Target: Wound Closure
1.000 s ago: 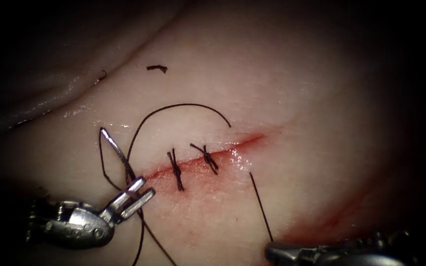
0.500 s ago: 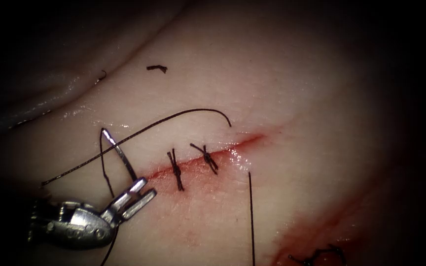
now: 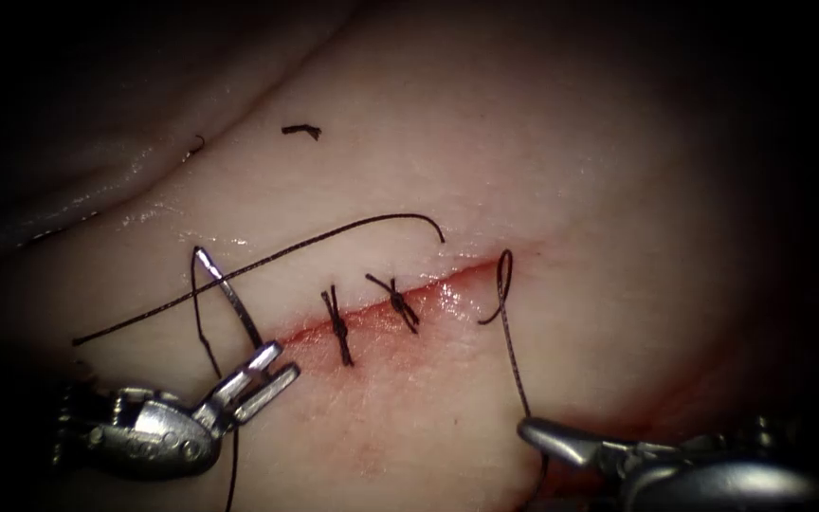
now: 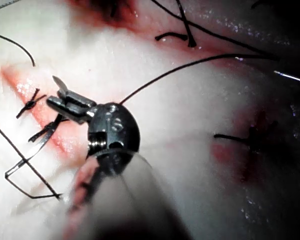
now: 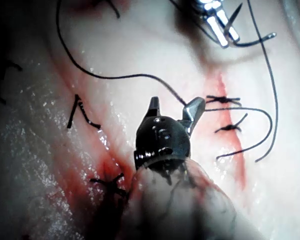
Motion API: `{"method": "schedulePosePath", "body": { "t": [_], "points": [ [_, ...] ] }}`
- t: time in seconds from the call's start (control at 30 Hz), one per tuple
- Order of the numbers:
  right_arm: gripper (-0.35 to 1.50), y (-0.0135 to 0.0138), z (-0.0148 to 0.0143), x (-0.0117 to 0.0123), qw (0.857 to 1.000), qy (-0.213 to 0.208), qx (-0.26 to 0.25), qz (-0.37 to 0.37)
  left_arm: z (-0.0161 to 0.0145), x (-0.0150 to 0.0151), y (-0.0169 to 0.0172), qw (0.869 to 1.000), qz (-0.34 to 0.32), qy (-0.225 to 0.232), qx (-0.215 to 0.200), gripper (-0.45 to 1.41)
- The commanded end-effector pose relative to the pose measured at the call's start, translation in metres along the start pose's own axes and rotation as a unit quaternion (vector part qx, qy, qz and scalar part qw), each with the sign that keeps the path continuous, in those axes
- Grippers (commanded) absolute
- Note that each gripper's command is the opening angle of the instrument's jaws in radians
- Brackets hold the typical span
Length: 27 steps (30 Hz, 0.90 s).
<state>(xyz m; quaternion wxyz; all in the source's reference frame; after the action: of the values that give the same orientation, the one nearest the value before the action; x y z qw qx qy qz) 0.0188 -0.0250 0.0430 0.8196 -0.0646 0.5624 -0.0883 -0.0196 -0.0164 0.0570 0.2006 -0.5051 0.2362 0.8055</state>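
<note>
My left hand [image 3: 263, 373] grips the needle [image 3: 227, 296] nearer its tip, left of the cut [image 3: 447, 284], outside the tissue [image 3: 561, 171]. My right hand [image 5: 172, 111] is spread open, thread [image 3: 509, 332] beside it.

The tissue [image 3: 542, 171] looks wet and glossy, smooth. Both tools, left [image 3: 256, 377] and right [image 3: 561, 442], are shiny polished metal, like the needle [image 3: 227, 294]. The thread [image 3: 334, 237] is dark, matt, fine.
</note>
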Motion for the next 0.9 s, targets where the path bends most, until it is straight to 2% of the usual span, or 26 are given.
{"method": "schedulePosePath", "body": {
  "t": [0.03,0.1,0.17,0.23,0.37,0.57,0.63,0.73,0.9],
  "points": [
    [1.30,0.0000,0.0010,-0.0017,1.000,-0.004,-0.002,-0.002,0.0002,-0.0003,0.0008,1.000,-0.001,0.000,-0.001,-0.45],
    [1.30,0.0001,0.0006,-0.0024,1.000,0.001,-0.004,-0.004,0.0001,-0.0004,0.0008,1.000,-0.001,0.000,-0.001,-0.45],
    [1.33,0.0002,-0.0006,-0.0029,0.998,0.021,-0.019,0.058,0.0001,-0.0004,0.0007,1.000,-0.001,0.001,-0.002,-0.45],
    [1.47,0.0000,-0.0021,-0.0030,0.989,0.046,-0.035,0.136,0.0000,-0.0005,0.0006,1.000,-0.001,0.001,-0.002,-0.45],
    [1.47,-0.0012,-0.0062,-0.0032,0.981,0.071,-0.025,0.181,0.0002,-0.0005,0.0008,1.000,0.000,0.001,-0.001,-0.45],
    [1.47,-0.0013,-0.0118,-0.0044,0.981,0.043,-0.041,0.185,0.0005,-0.0004,0.0011,1.000,0.000,0.001,-0.002,-0.45],
    [1.47,-0.0008,-0.0121,-0.0053,0.983,0.033,-0.050,0.171,0.0007,-0.0005,0.0013,1.000,0.001,0.000,-0.005,-0.45],
    [1.47,-0.0002,-0.0109,-0.0068,0.985,0.022,-0.060,0.159,0.0009,-0.0005,0.0016,1.000,0.002,-0.001,-0.006,-0.45],
    [1.43,0.0002,-0.0062,-0.0090,0.986,0.028,-0.057,0.152,0.0008,-0.0005,0.0015,1.000,0.002,-0.001,-0.007,-0.45]
  ]
}}
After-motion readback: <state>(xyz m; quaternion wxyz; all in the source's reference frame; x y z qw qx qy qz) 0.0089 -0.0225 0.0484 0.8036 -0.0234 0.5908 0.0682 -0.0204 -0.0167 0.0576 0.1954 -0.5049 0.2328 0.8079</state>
